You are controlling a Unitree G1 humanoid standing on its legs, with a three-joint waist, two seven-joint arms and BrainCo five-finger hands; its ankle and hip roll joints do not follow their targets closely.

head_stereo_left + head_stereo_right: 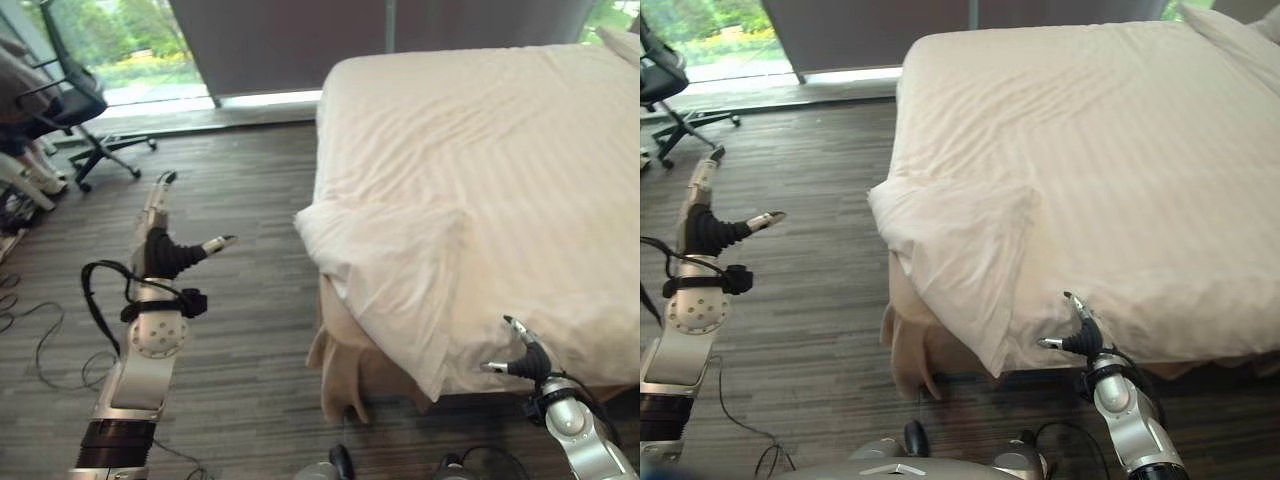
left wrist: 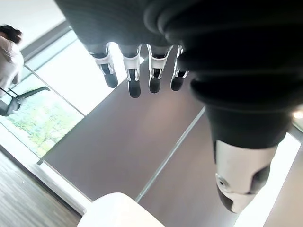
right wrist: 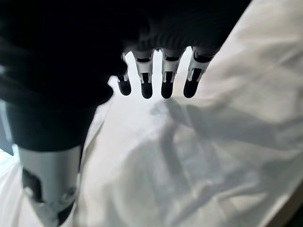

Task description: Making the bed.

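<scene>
A bed (image 1: 480, 150) with a cream striped duvet (image 1: 1100, 160) takes up the right half of the eye views. The duvet's near left corner (image 1: 375, 250) is bunched and folded, hanging over the bed's corner above a beige bed skirt (image 1: 340, 365). My right hand (image 1: 1078, 335) is open at the bed's near edge, fingers straight and close to the hanging duvet (image 3: 199, 156), holding nothing. My left hand (image 1: 160, 235) is raised over the floor left of the bed, open, fingers (image 2: 132, 78) straight and apart from the bedding. A pillow (image 1: 1230, 30) lies at the far right.
Dark wood-pattern floor (image 1: 230, 330) stretches left of the bed. A black office chair (image 1: 75, 110) stands at the far left by the window (image 1: 130, 50), with a seated person (image 1: 25, 130) beside it. A grey curtain wall (image 1: 280, 40) runs behind the bed.
</scene>
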